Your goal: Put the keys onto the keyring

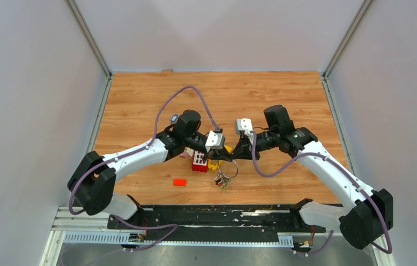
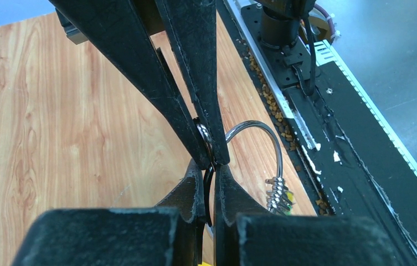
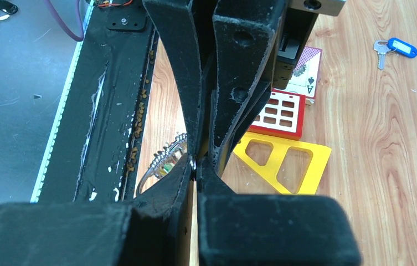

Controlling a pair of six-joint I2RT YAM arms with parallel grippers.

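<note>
**Item: keyring threading, both claws engaged**

**Position.** The keyring (image 2: 267,133) is held above the counter (image 2: 56,138) near its front edge, just beside the yellow triangular frame (image 3: 283,163). The bunched keys (image 2: 277,195) hang from its lower arc.

**Claws.** The left claw (image 2: 210,177) is narrowed right down, pinching the ring wire. The right claw (image 3: 196,169) is likewise closed on the same wire. The two sets of fingertips meet almost tip to tip.

**Step in hand (judged).** Securing the ring with both claws so that its coil can be parted for another key.

**Handling notes.**
- Hold one claw as the steady anchor and let only the other work the wire.
- Keep the fingertips from pressing on each other; thin wire will probably slip or twist out.
- The hanging bunch may swing, so move slowly.
- Fetching the loose key needs one claw freed, so the other grip must hold the ring alone.

**Count.**
- Keyring: one.
- Keys on the ring: a tight cluster, number not legible.
- Loose keys: one, the blue-headed key (image 3: 397,47), well apart on the counter.
- Yellow frame: one.
- Red grid block (image 3: 275,113): one.
- Small red block (image 1: 179,182): one.
- Playing card (image 3: 305,72): one.
</note>
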